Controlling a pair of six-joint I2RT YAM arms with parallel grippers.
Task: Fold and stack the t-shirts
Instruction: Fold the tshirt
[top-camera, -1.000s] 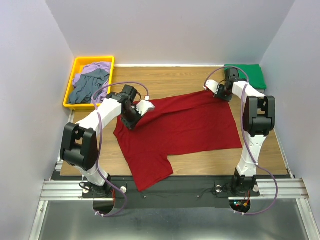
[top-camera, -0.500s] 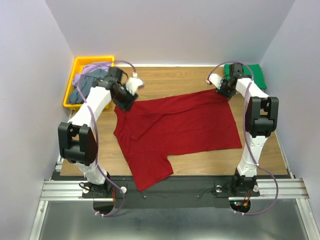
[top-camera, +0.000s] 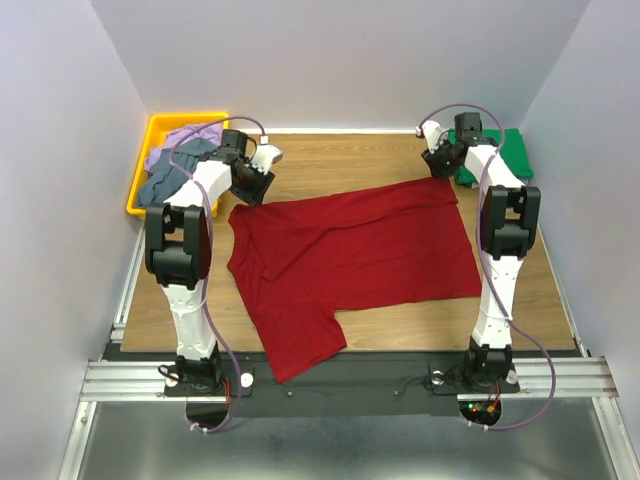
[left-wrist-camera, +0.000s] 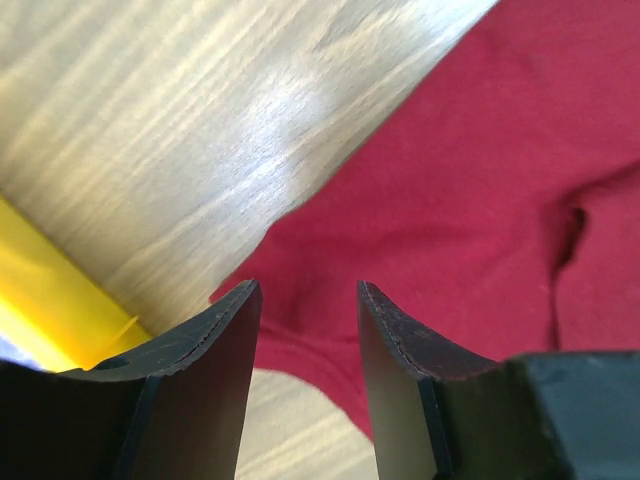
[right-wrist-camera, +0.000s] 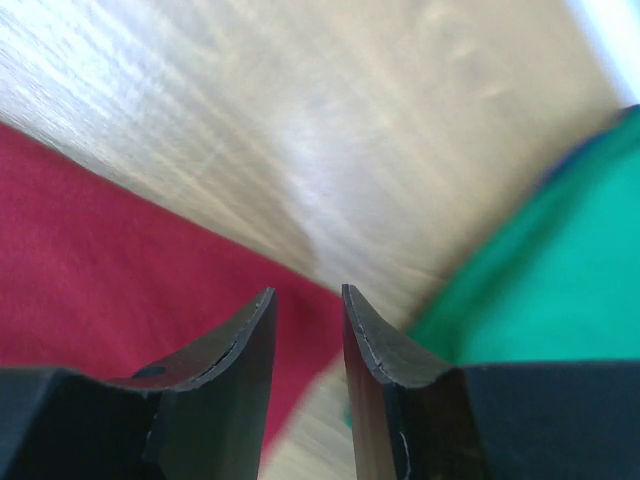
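Work surface: light-brown wooden table (top-camera: 340, 160), enclosed on three sides by plain pale walls (top-camera: 340, 60). Metal rail (top-camera: 340, 375) along the near edge, carrying both arm bases.

Yellow tray (top-camera: 158, 124) at the far left corner, holding the lavender-purple t-shirt (top-camera: 185, 135) and the grey-blue t-shirt (top-camera: 170, 180), both crumpled, the grey-blue one on the near side. Bright green t-shirt (top-camera: 505, 150) folded at the far right corner. Dark red t-shirt (top-camera: 350, 250) spread flat across the table centre, lower part reaching the near edge.

Left arm: stretched forward along the left side of the table. Left gripper (top-camera: 265, 158) above the far left corner of the dark red t-shirt. Fingers (left-wrist-camera: 215, 330) spread, nothing between them. Red cloth edge, wood and a strip of yellow tray visible below in the wrist view.

Right arm: extended almost straight forward. Right gripper (top-camera: 434, 152) just beside the bright green t-shirt, above the far right corner of the dark red t-shirt. Fingers (right-wrist-camera: 375, 350) apart by a narrower gap, gripping nothing. Red cloth, wood and green cloth below, blurred.
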